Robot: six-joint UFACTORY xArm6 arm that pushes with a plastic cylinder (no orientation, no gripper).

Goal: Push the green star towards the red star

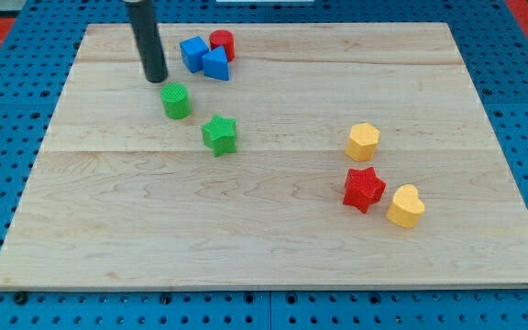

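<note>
The green star (219, 134) lies on the wooden board (154, 229), left of centre. The red star (363, 189) lies at the view's right, well apart from the green star. My tip (157, 78) stands near the view's top left, just above and left of a green cylinder (176, 101). The green cylinder lies between my tip and the green star. My tip touches neither star.
A blue cube (192, 51), a blue triangular block (215, 64) and a red cylinder (222, 44) cluster at the top, right of my tip. A yellow hexagon (363, 141) lies above the red star and a yellow heart (405, 206) lies at its right.
</note>
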